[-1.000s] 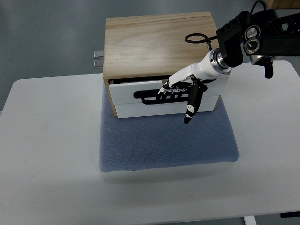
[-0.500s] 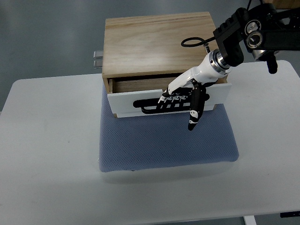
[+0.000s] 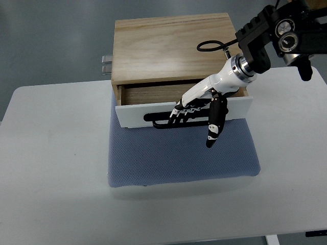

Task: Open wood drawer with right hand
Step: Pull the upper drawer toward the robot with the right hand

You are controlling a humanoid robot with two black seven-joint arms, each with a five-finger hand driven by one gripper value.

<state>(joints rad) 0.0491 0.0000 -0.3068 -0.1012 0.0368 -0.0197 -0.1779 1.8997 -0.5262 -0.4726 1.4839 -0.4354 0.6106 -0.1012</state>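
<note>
Fingers [image 3: 185, 109] of the right hand [image 3: 196, 108] are curled through the black handle [image 3: 161, 121] on the white front of the drawer [image 3: 133, 115]. The handle is held by the hooked fingers, while the thumb [image 3: 214, 125] is left pointing down past the drawer front, touching nothing that can be seen. The left hand is not seen.

The drawer sits in a wood box [image 3: 171, 46]. The box is placed at the back of a blue mat [image 3: 179, 158] on the white worktop [image 3: 51, 178]. The drawer is partly out: a strip of its wood floor is seen behind the white front.

The pulling step seems to be about half done. To do it well, the pull should be made straight out of the box, in line with the drawer's sides, so the drawer is not jammed. The fingers should be kept hooked so the handle is not lost. A slow, even pull is best, because the box is not held down and could be dragged forward on the mat. The pull should be stopped before the drawer drops out of the box.
</note>
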